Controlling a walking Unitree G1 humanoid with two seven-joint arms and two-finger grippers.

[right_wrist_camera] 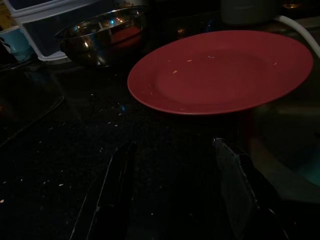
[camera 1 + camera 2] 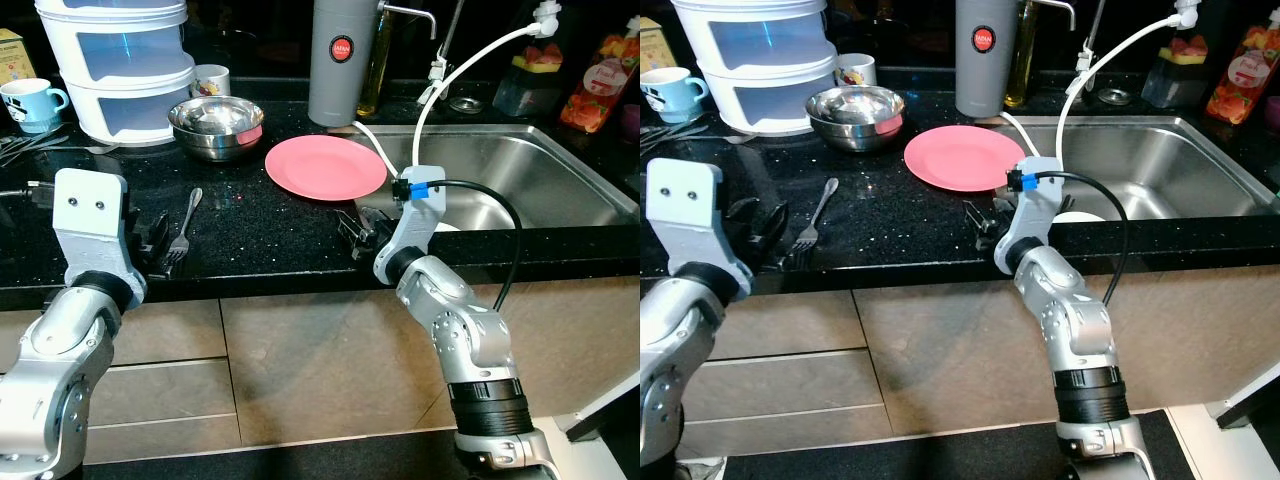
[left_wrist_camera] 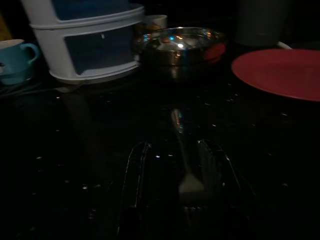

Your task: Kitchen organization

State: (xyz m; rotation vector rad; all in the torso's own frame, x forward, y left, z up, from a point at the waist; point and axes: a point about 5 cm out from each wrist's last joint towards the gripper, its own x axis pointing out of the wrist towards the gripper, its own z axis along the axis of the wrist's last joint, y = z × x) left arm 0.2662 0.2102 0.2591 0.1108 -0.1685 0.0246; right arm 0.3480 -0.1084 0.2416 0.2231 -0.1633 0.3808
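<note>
You're at the pick-up step: left end effector [image 2: 160, 250] released, fingers above and to the left of the slim silver metal fork [image 2: 184, 230] at lower left of the black speckled bench [image 2: 260, 235], while the right end effector [image 2: 357, 233] waits released before the round pink plate [image 2: 326, 167]

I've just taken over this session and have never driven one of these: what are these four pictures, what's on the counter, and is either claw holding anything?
You are looking through a humanoid robot with two silver arms. The two bright pictures come from its head, looking down at a black kitchen counter beside a steel sink. The two dark pictures come from wrist cameras looking along each claw's black fingers.

On the counter lie a pink plate, a steel bowl, a fork, a blue mug and a white tiered container.

The left gripper is open with both fingers above and to the left of the fork's tines. The right gripper is open and empty, just short of the plate.
</note>
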